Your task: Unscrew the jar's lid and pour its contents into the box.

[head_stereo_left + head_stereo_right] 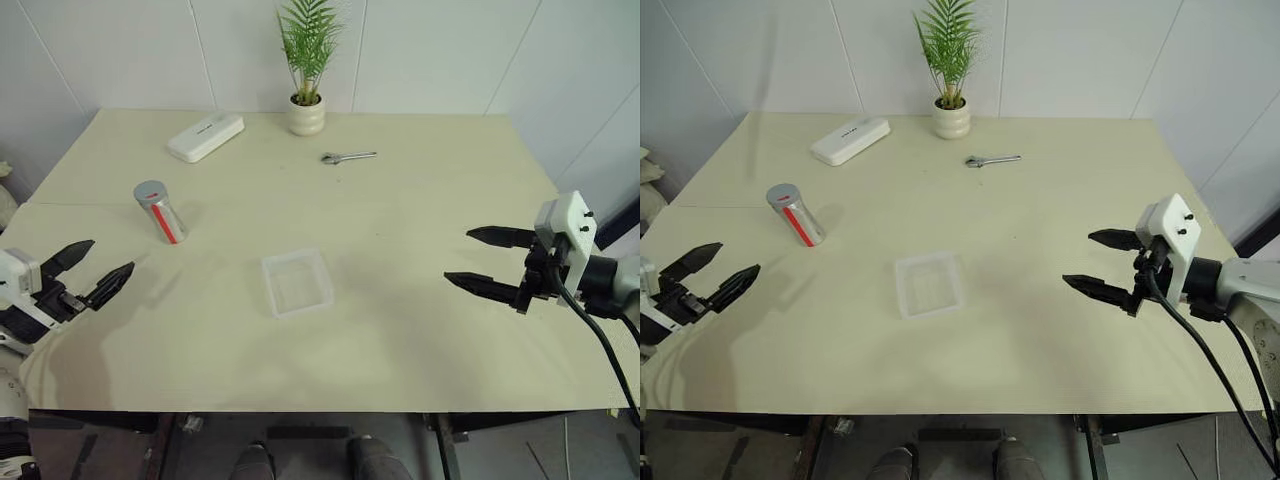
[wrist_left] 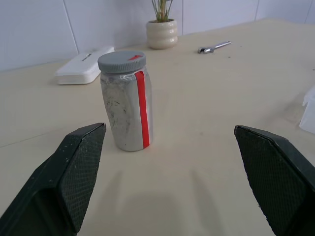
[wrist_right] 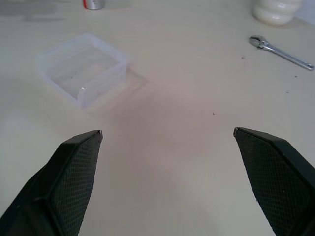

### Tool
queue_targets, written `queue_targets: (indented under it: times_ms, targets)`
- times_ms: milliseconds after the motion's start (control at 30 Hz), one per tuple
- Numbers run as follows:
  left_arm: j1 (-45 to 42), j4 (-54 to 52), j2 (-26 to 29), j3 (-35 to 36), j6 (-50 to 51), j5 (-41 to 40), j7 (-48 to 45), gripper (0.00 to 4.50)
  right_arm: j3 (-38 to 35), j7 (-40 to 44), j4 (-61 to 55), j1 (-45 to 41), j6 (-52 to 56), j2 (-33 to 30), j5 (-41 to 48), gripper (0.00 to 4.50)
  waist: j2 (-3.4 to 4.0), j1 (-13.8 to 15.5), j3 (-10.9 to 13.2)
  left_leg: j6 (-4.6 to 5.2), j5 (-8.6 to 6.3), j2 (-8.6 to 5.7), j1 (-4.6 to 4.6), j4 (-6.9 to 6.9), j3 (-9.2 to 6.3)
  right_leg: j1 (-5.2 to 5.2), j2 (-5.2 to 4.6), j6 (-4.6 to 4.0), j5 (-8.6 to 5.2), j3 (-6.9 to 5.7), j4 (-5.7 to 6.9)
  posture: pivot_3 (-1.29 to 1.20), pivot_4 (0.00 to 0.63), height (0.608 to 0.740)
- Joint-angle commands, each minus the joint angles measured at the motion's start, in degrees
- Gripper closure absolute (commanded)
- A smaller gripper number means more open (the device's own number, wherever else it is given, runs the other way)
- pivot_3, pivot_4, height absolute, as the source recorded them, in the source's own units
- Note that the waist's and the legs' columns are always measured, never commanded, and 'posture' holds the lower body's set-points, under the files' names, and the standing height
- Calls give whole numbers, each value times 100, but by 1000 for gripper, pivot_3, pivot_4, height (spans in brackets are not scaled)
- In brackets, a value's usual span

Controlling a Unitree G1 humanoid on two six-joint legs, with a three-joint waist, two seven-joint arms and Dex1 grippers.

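The silvery jar (image 1: 162, 214) with a red stripe stands upright on the left part of the table, its grey lid (image 2: 121, 61) screwed on top. My left gripper (image 1: 95, 270) hovers open just in front of the jar, near the table's left front edge, nothing between its fingers. The clear plastic box (image 1: 297, 282) lies in the middle of the table and looks empty. My right gripper (image 1: 486, 258) hangs open over the right side of the table, well apart from the box and pointing towards it. The contents are hidden inside the jar.
A white oblong device (image 1: 205, 136) lies at the back left. A white plant pot (image 1: 307, 114) with a green plant stands at the back middle, and a small metal wrench (image 1: 347, 156) lies to its right.
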Motion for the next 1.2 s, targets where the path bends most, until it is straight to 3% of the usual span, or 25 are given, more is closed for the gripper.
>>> queue_targets:
  times_ms: [33,400,667,867,1200]
  targets:
    - [-132,-47,28,39,-123,-9,56,46,-339,-65,-146,-10,-3,-56,138,0,0,0,0,0,0,0,0,0,1,0,0,0,0,0,0,0,150,740]
    - [-173,-426,-358,-14,-158,198,990,46,-78,-181,-133,-320,-68,22,107,0,0,-17,0,0,0,1,4,3,12,-1,0,7,4,12,2,0,150,740]
    - [-254,-1234,-1154,-326,93,885,2989,46,400,-82,-198,-824,58,232,390,0,0,13,-1,0,0,0,3,10,14,3,0,17,9,19,0,0,150,740]
    - [-320,-1759,-1713,-785,289,1231,3774,46,742,31,69,-1167,-198,370,202,0,-2,13,-1,0,0,-2,2,20,25,3,1,30,19,34,-1,0,150,740]
    - [-1087,-1351,-2333,-760,209,1732,5440,46,1154,184,480,-1555,-593,685,-98,0,-3,17,-1,4,-3,-5,0,49,43,5,3,51,33,60,-4,0,150,740]
